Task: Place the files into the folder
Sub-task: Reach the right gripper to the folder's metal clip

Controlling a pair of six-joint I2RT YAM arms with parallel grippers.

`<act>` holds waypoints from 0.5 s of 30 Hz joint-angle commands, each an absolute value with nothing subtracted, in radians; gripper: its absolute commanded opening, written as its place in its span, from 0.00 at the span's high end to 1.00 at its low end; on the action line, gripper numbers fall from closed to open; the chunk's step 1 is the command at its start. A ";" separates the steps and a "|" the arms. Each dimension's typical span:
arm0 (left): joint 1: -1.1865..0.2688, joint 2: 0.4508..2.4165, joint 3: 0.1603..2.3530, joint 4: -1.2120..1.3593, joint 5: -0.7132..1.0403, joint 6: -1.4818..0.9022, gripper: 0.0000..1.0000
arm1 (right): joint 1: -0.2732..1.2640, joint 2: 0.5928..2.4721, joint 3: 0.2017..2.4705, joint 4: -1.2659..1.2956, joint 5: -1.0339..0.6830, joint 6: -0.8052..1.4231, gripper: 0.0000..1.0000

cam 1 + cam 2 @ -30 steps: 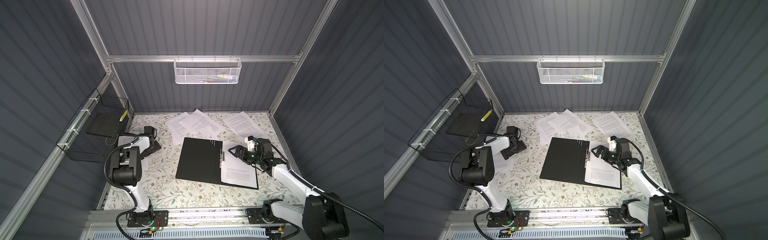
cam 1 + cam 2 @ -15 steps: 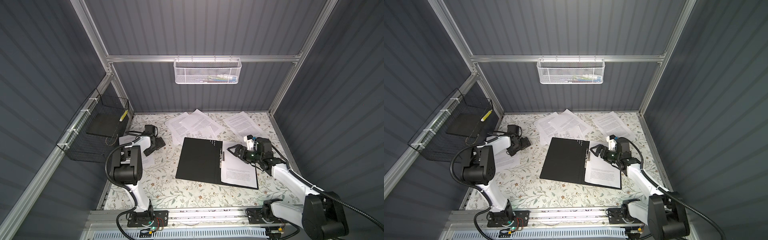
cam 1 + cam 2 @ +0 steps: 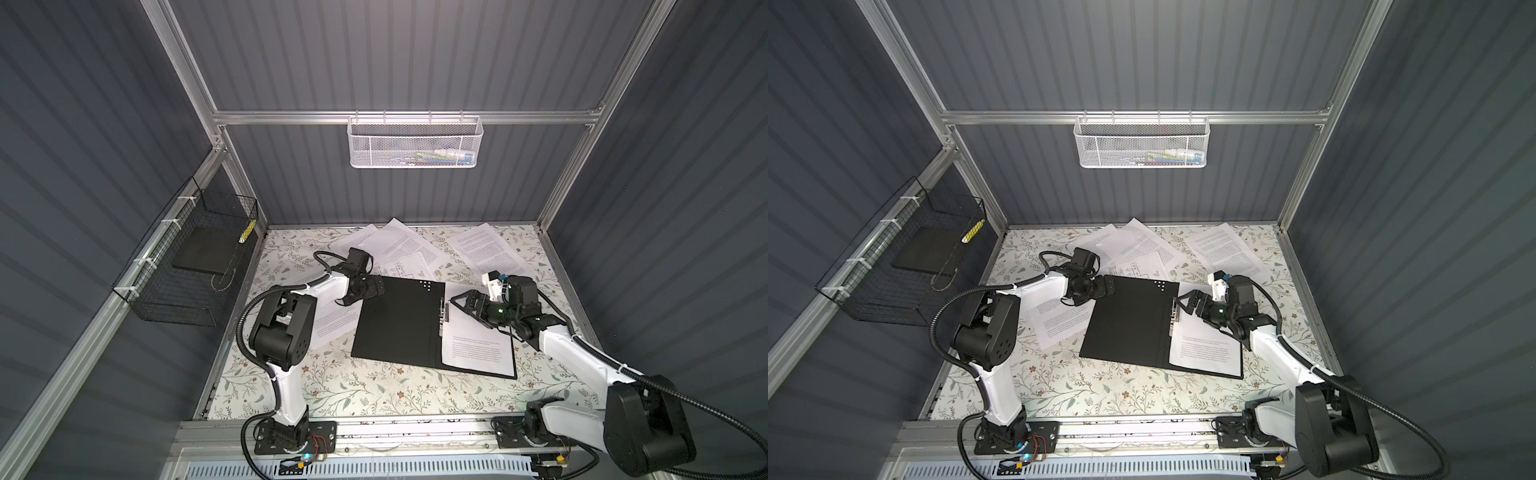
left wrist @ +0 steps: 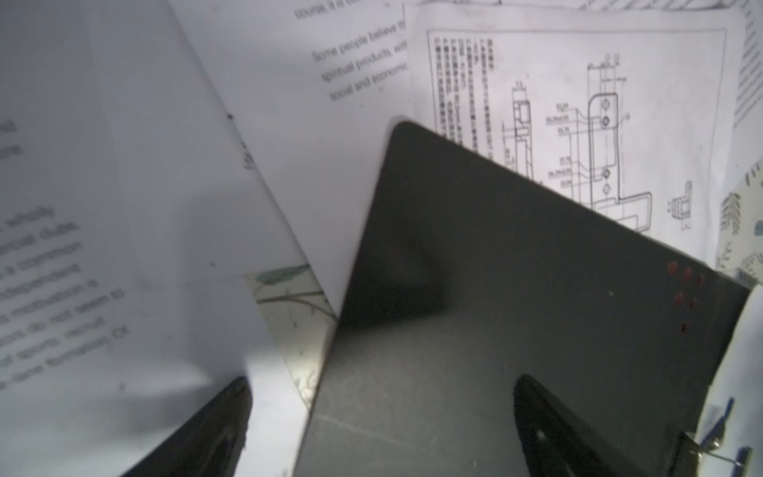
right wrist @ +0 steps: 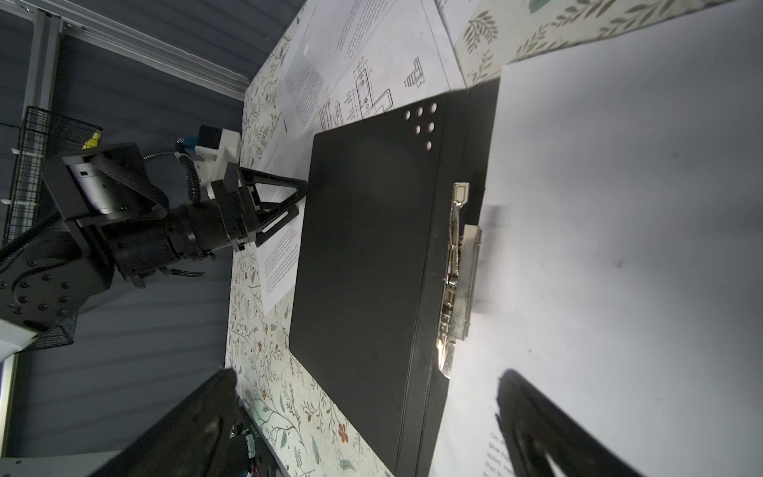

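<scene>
Left tool (image 3: 375, 287) now at corner of open black folder (image 3: 399, 324), printed sheet (image 3: 478, 347) inside.

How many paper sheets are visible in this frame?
6 sheets: one in the folder, one left of it, three overlapping behind it, one at the back right. Overlaps may hide more.
</scene>
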State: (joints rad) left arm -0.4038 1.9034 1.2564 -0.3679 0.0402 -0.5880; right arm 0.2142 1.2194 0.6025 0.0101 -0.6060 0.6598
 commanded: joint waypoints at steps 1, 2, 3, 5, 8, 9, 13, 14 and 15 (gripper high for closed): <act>-0.388 1.809 1.296 -0.493 -0.028 -0.596 0.00 | 0.250 1.248 0.644 0.027 -0.601 0.647 0.01; -0.387 1.786 1.295 -0.516 -0.058 -0.597 0.00 | 0.261 1.254 0.649 0.028 -0.596 0.644 0.01; -0.382 1.758 1.291 -0.548 -0.089 -0.600 0.00 | 0.273 1.261 0.655 0.028 -0.591 0.639 0.01; -0.356 1.709 1.263 -0.580 -0.109 -0.611 0.00 | 0.301 1.280 0.670 0.030 -0.579 0.629 0.01; -0.294 1.634 1.178 -0.581 -0.104 -0.621 0.00 | 0.343 1.316 0.703 0.030 -0.577 0.615 0.01; -0.266 1.615 1.145 -0.575 -0.091 -0.625 0.00 | 0.358 1.329 0.715 0.028 -0.577 0.607 0.02; -0.152 1.551 1.036 -0.526 -0.045 -0.623 0.00 | 0.433 1.385 0.787 -0.005 -0.560 0.561 0.02; -0.131 1.536 1.016 -0.514 -0.047 -0.623 0.00 | 0.446 1.398 0.800 -0.009 -0.558 0.556 0.02; -0.102 1.522 0.987 -0.492 -0.038 -0.622 0.00 | 0.461 1.413 0.814 -0.011 -0.557 0.551 0.02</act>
